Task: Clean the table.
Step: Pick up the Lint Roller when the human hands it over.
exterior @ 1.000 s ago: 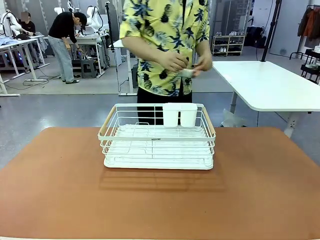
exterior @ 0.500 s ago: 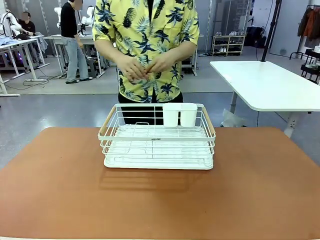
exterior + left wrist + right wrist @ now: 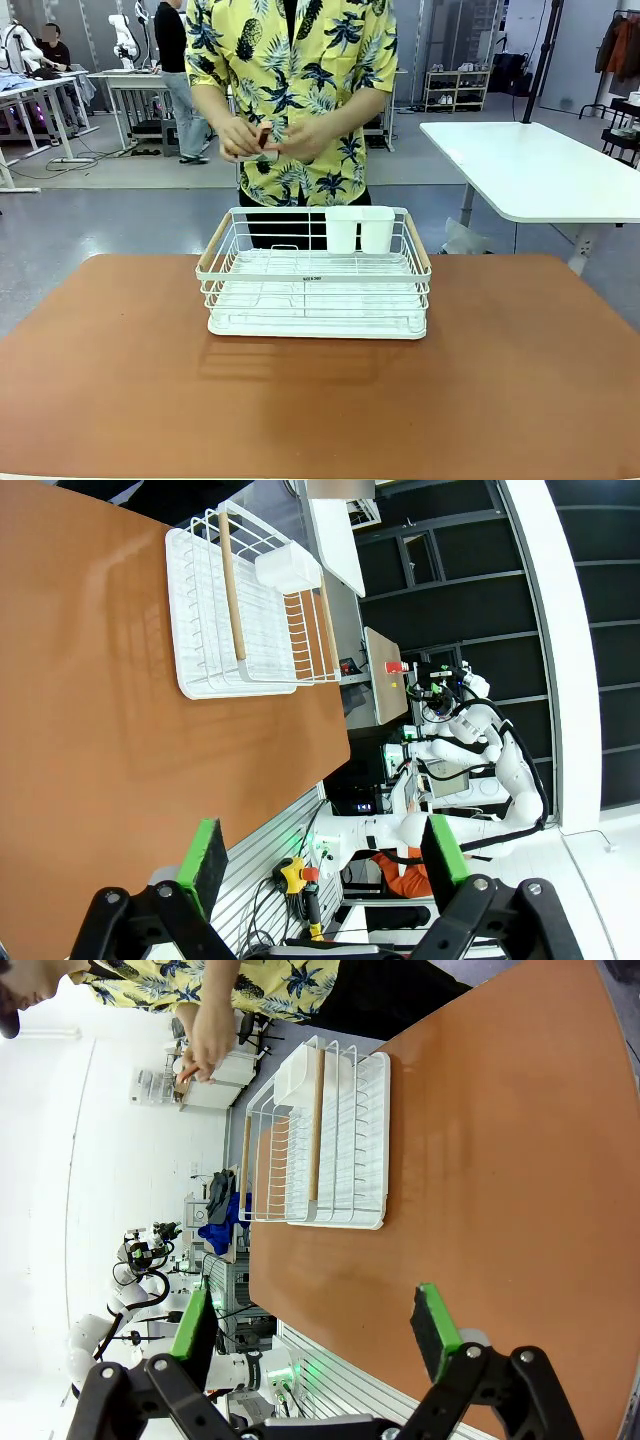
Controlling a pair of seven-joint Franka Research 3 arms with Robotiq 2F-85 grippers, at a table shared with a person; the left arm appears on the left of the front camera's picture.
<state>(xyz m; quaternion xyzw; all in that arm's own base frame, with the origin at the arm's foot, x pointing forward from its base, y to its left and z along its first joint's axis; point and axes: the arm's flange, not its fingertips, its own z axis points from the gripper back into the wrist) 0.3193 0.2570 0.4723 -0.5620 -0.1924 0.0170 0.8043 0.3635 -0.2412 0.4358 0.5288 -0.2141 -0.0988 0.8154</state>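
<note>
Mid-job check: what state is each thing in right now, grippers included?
table: level, carrying the wire rack toward its far edge.
wire rack: upright, resting flat on the table.
white caddy: upright, at the rack's far side.
left gripper: open, holding nothing.
right gripper: open, holding nothing.
person's hands: together at chest height beyond the rack, pinching a small red item.

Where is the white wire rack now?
In the front view, the white wire rack sits centred on the far half of the table, directly in front of the person.
</note>
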